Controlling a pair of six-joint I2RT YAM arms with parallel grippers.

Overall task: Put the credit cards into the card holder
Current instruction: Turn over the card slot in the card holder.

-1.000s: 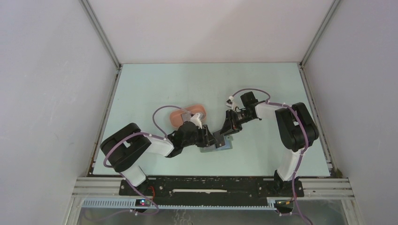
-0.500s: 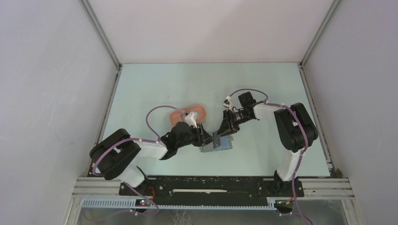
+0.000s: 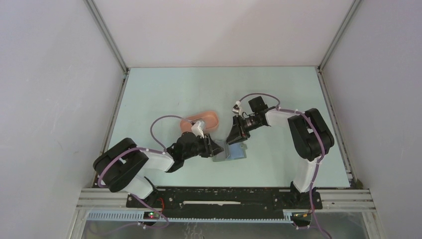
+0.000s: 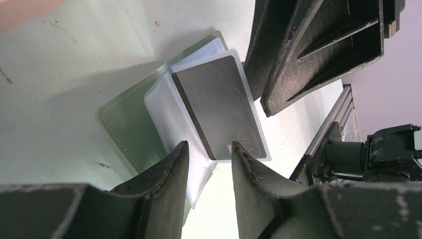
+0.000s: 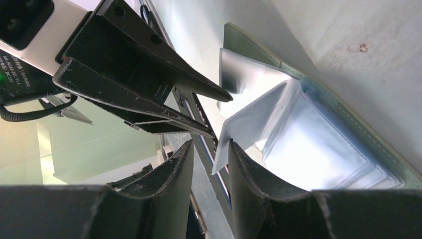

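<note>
The card holder (image 3: 238,152) lies open on the table, grey-green cover (image 4: 124,119) down, its clear sleeves fanned upward. A dark grey credit card (image 4: 219,104) sits inside one raised sleeve. My left gripper (image 4: 210,152) is open at the holder's left side, and the card's lower corner lies just past its fingertips. My right gripper (image 5: 211,149) is open above the holder, with a sleeve corner (image 5: 221,159) against its inner finger. In the top view the left gripper (image 3: 217,149) and right gripper (image 3: 232,141) stand close together over the holder. The holder's green rim (image 5: 348,127) shows in the right wrist view.
A pink oblong tray (image 3: 209,118) rests just behind my left wrist, and its edge (image 4: 20,10) shows in the left wrist view. White walls enclose the pale green table (image 3: 278,94). A metal rail (image 3: 224,191) runs along the near edge.
My left arm has moved slightly to the left, and my right gripper has shifted slightly left. The card holder stays in place.
</note>
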